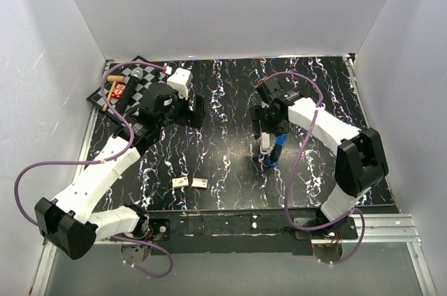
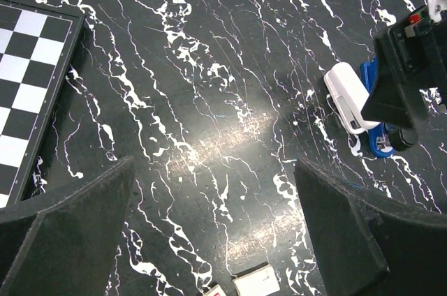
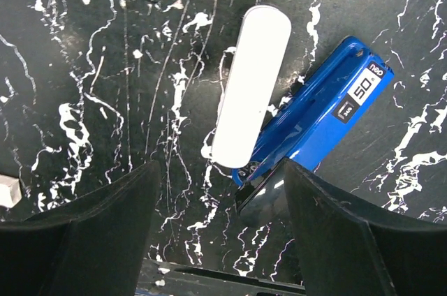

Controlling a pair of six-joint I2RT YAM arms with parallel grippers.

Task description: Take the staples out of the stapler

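The stapler (image 1: 274, 149) lies on the black marbled table. Its white top (image 3: 251, 86) is swung apart from its blue body (image 3: 321, 121). My right gripper (image 3: 220, 170) hangs open just above the stapler's hinge end. That end sits between the fingers, close to the right finger (image 3: 335, 226), and I cannot tell if they touch. In the top view the right gripper (image 1: 269, 132) covers part of the stapler. My left gripper (image 2: 215, 165) is open over bare table with nothing between its fingers; the stapler (image 2: 347, 97) lies to its right. The staples are hidden.
Two small tan-and-white boxes (image 1: 181, 182) (image 1: 200, 183) lie near the front edge; both show in part in the left wrist view. A chessboard (image 1: 133, 86) with small items sits at the back left. White walls enclose the table.
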